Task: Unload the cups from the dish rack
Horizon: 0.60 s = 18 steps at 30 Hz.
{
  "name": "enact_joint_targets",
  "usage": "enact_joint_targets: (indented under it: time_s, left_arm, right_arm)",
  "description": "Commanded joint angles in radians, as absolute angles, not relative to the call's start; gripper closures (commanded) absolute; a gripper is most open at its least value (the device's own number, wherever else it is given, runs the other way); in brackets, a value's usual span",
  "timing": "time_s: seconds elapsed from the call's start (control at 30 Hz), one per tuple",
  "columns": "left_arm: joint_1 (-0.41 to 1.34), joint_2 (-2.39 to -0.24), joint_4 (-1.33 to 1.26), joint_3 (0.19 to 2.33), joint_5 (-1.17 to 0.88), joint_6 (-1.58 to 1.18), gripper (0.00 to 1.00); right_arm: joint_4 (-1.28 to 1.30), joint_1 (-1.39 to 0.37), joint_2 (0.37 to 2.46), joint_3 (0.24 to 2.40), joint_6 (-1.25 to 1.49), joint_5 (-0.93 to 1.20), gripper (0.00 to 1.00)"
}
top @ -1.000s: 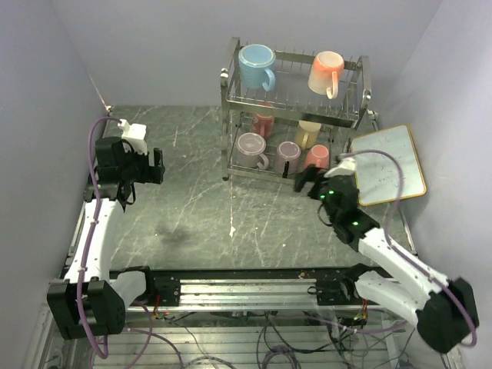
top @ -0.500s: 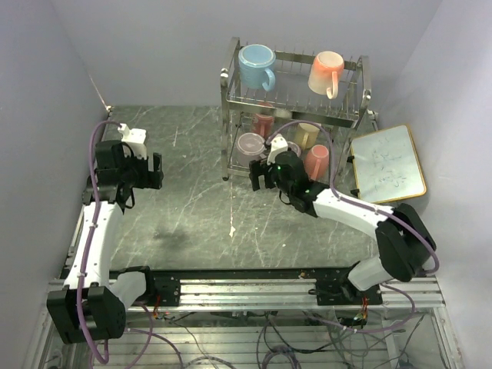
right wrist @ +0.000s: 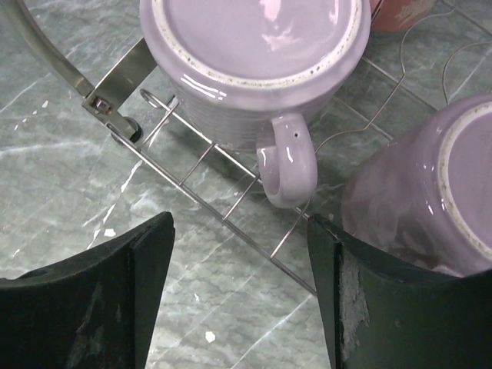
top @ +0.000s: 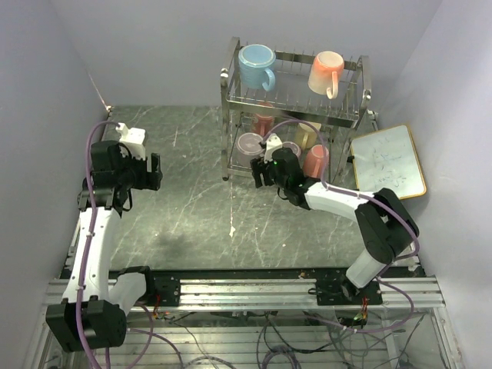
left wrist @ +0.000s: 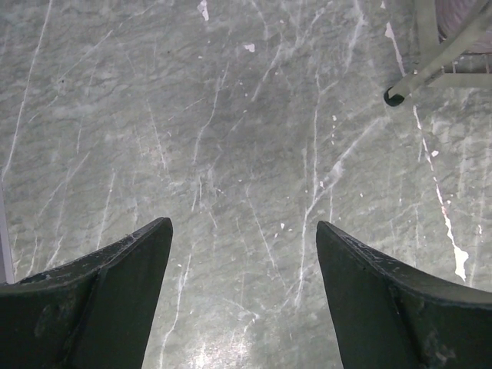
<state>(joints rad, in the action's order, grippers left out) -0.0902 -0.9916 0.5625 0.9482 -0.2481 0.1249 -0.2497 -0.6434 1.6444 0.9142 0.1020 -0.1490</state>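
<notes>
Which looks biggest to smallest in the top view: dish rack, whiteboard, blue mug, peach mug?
1. dish rack
2. whiteboard
3. blue mug and peach mug look alike; not ranking them.

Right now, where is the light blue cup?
In the top view, the light blue cup sits on the dish rack's upper tier, left end, left of the peach-orange cup.

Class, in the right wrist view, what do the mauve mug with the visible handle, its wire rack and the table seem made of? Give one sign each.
The mauve mug: probably glazed ceramic; glossy highlights, rough speckled foot ring.
The dish rack: shiny chromed-looking metal wire and strip; bright reflections.
The table: grey-green marble-look surface, white veins; stone or print, cannot tell.
</notes>
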Motion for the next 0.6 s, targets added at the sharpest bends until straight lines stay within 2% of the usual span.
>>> enact_joint_targets:
  time_s: [0.0, 0.27, 0.57]
  left_arm:
    - [-0.099, -0.952, 0.599, 0.974, -0.320, 0.134, 0.14]
    - [-0.099, -0.933, 0.646, 0.985, -0.399, 0.162, 0.17]
    - [-0.099, -0.933, 0.662, 1.001, -0.430, 0.160, 0.22]
  right_arm:
    - [-0.322, -0.630, 1.669, 0.950, 0.061, -0.157, 0.31]
    - [-0.360, -0.604, 1.712, 0.977, 0.035, -0.132, 0.37]
    - [-0.402, -0.614, 1.745, 0.973, 0.035, -0.124, 0.49]
